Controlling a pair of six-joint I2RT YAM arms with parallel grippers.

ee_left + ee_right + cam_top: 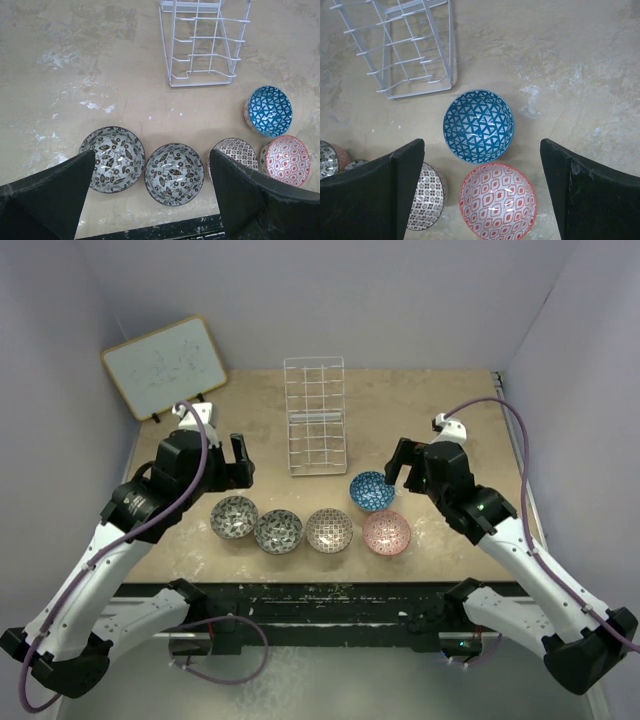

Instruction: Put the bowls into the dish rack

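Five patterned bowls sit near the table's front edge: two grey-black bowls (234,516) (278,531), a beige-brown bowl (329,530), a pink-red bowl (386,532) and, just behind it, a blue bowl (372,490). The white wire dish rack (315,430) stands empty behind them. My left gripper (238,462) hovers open above the grey-black bowls (112,158) (174,174), holding nothing. My right gripper (400,462) hangs open over the blue bowl (478,126) and the pink-red bowl (497,200), touching neither. The rack's base (202,45) shows in the left wrist view.
A wood-framed whiteboard (165,365) leans at the back left corner. Grey walls close in the table on three sides. Bare tabletop (440,405) lies right of the rack. In the right wrist view the beige-brown bowl (427,195) is partly hidden by my left-hand finger.
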